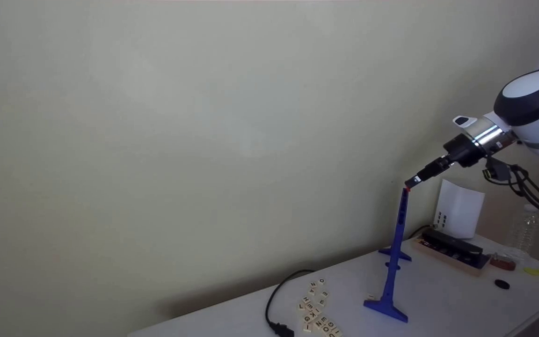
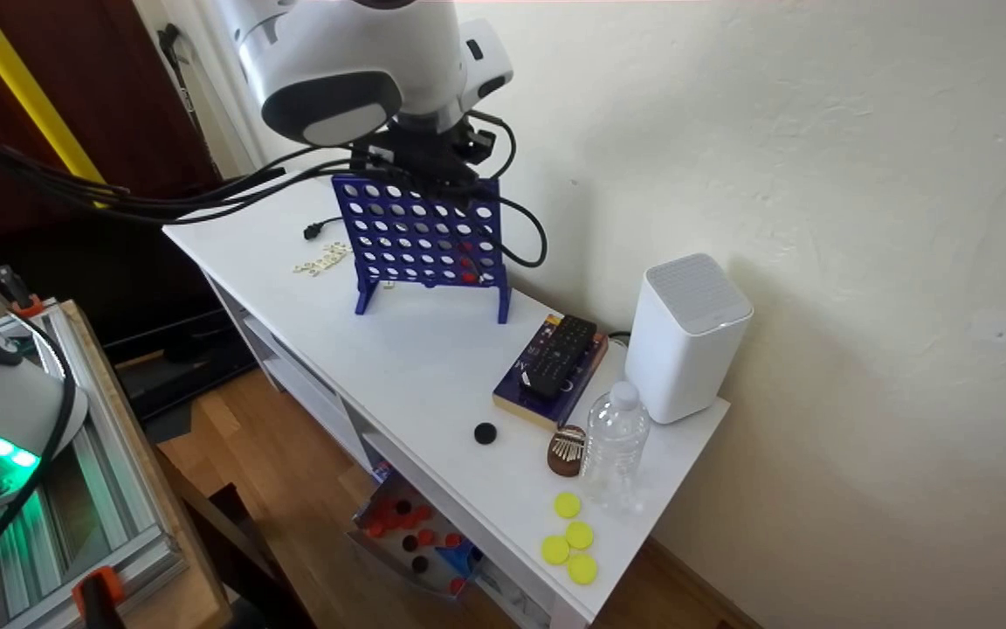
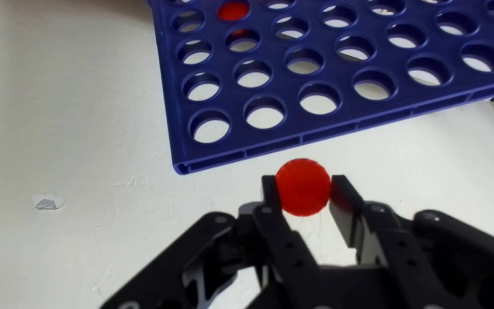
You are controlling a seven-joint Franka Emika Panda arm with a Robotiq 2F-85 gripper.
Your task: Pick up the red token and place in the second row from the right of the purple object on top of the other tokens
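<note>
Just below and right of the wrist view's middle, the red token sits in the gripper, the jaws clamped on opposite sides of its rim and parted only by its width. The coming move turns on how this disc stands to the purple object, which spans the top and right of the picture. Its slotted top edge slants from lower left to upper right, the disc just below it. One of the other tokens marks the second column from the left here; in an exterior view, other tokens show low in the second column from the right. The slot over that column lies up and slightly left of the disc in the wrist view, so the move likely goes that way. The disc's flat side looks roughly parallel to the purple face, which should suit the narrow opening. In an exterior view the purple object stands edge-on at lower right, the red token right by its top; whether they touch, I cannot tell.
</note>
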